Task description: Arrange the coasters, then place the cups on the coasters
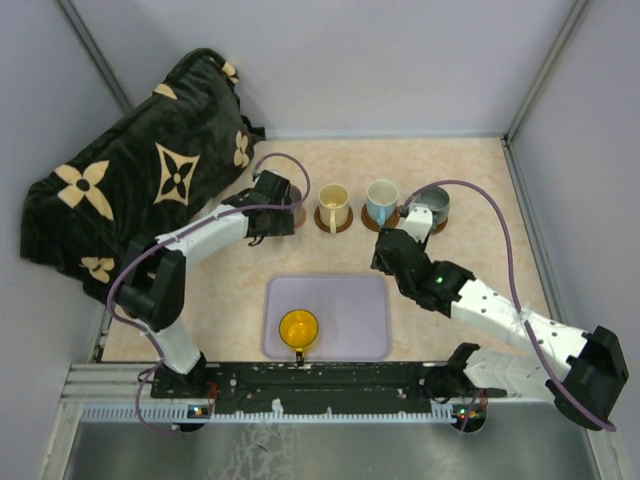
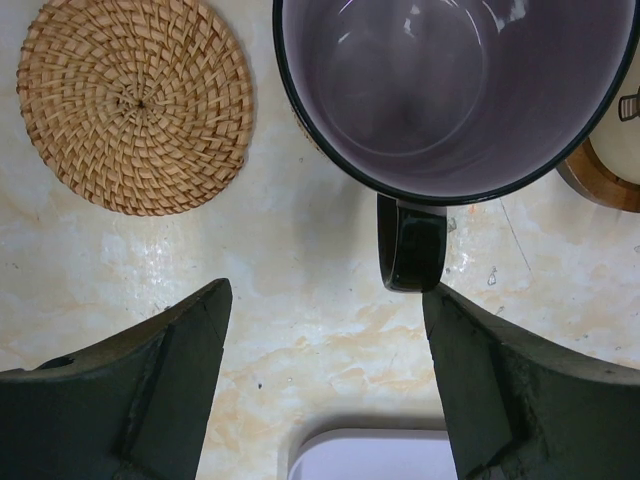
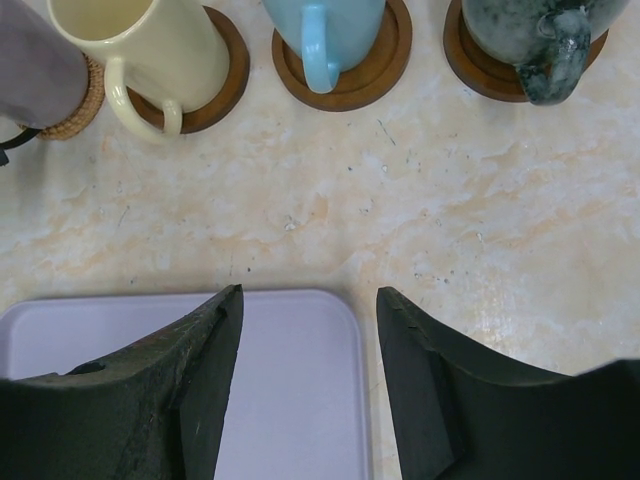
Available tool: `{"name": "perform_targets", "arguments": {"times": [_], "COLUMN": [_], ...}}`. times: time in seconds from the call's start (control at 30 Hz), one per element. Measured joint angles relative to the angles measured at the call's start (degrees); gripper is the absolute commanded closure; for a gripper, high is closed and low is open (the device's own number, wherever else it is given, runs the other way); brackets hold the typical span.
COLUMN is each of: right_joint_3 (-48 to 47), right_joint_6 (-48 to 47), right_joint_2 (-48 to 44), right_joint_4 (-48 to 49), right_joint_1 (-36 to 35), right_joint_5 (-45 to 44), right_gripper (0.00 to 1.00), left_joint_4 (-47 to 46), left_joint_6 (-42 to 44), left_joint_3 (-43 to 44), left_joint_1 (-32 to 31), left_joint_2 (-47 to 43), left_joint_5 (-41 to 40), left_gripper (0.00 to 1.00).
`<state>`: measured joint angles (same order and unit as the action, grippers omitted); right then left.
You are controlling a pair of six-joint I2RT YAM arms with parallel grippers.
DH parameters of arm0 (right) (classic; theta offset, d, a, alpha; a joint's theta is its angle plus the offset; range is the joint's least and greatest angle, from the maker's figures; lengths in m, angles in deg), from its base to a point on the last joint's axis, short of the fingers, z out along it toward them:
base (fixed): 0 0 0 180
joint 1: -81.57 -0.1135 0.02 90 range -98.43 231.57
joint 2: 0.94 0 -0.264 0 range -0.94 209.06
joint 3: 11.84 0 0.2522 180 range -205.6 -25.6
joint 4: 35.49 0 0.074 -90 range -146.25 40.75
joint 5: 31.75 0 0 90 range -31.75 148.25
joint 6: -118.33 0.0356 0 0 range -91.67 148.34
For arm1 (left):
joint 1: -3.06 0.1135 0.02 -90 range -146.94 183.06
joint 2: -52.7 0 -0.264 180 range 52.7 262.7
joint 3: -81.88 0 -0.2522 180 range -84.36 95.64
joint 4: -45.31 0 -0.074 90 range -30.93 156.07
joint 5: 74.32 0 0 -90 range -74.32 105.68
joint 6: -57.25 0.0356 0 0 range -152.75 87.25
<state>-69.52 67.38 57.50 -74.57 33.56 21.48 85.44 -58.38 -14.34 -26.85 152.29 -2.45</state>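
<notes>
Left jaws gape empty just short of the handle of the purple cup [image 2: 450, 90], a bare woven coaster [image 2: 135, 100] beside it, while right jaws hang open and empty near the far edge of the lavender tray [image 3: 300, 380], the cream cup [image 3: 140, 40], blue cup [image 3: 325, 25] and grey-green cup [image 3: 530, 35] each stand on a dark coaster [image 3: 345, 90], and the yellow cup [image 1: 298, 328] sits in the tray.

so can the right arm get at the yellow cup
Probably yes: the yellow cup stands alone in the tray, nothing over it, and the right gripper hangs open and empty near its far right corner.
</notes>
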Motion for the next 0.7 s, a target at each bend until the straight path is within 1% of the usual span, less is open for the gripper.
{"name": "perform_targets", "arguments": {"times": [0.7], "right_joint_3": [1.2], "right_joint_6": [0.0], "right_joint_2": [-0.2], "right_joint_4": [0.4], "right_joint_1": [0.0], "right_joint_5": [1.0], "right_gripper": [0.45], "left_joint_4": [-2.1], "left_joint_6": [-1.6], "left_joint_3": [0.0], "left_joint_1": [0.0], "left_joint_2": [2.6], "left_joint_5": [-2.4], "left_gripper": [0.16]}}
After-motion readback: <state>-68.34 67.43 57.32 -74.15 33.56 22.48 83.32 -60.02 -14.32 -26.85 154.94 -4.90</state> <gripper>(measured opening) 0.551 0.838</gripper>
